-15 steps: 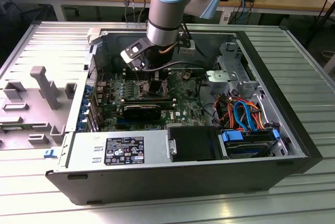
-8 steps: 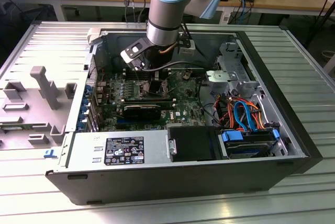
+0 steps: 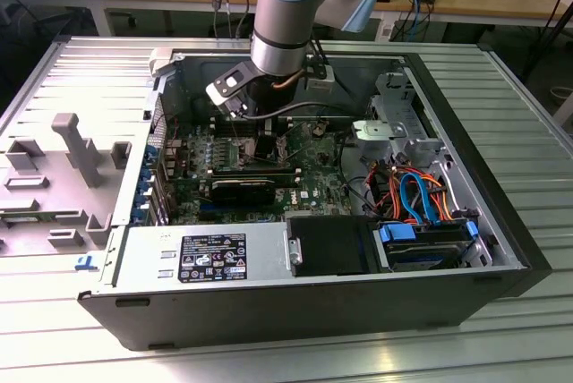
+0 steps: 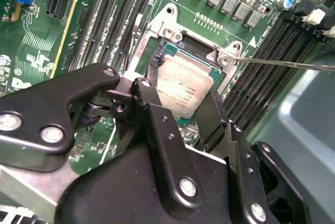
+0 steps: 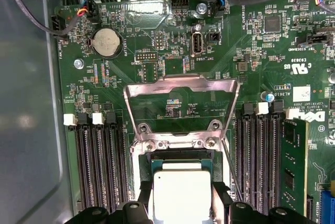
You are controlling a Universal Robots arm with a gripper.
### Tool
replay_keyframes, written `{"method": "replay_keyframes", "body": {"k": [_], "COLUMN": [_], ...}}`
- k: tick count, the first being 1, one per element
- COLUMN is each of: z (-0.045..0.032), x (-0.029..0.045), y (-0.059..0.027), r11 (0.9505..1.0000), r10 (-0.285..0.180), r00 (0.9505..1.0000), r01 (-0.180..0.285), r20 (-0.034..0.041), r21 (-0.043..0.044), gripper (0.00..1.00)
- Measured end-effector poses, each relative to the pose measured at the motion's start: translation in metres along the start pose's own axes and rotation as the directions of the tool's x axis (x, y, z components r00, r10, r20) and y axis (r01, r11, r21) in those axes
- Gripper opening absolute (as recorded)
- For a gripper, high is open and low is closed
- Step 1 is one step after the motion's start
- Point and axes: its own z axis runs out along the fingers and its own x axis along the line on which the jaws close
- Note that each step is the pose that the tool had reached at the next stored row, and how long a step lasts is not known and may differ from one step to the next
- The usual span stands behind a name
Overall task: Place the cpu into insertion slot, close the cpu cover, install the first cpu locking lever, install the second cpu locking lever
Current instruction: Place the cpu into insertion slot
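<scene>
The gripper [image 5: 181, 211] pinches the cpu [image 5: 180, 190] by two sides, right at the insertion slot [image 5: 178, 144], in the upper middle of the exterior view. The cpu cover [image 5: 180, 81] is flipped open just past it. If the cpu goes in crooked, it could jam and hurt the slot.
</scene>
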Motion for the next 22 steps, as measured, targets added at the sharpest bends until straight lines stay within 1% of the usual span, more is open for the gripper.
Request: {"method": "replay_keyframes", "body": {"k": [5, 8, 22], "z": [0.0015, 0.0026, 0.0058], "x": [0.0000, 0.0043, 0.0030], "y": [0.0013, 0.0021, 0.0016], "r11": [1.0000, 0.9999, 0.9997], "r10": [0.000, -0.016, -0.025], "r00": [1.0000, 0.9999, 0.9997], "r01": [0.000, 0.016, 0.025], "r20": [-0.0004, 0.0013, 0.0028], "r21": [0.0015, 0.0016, 0.0017], "gripper": [0.53, 0.53, 0.53]}}
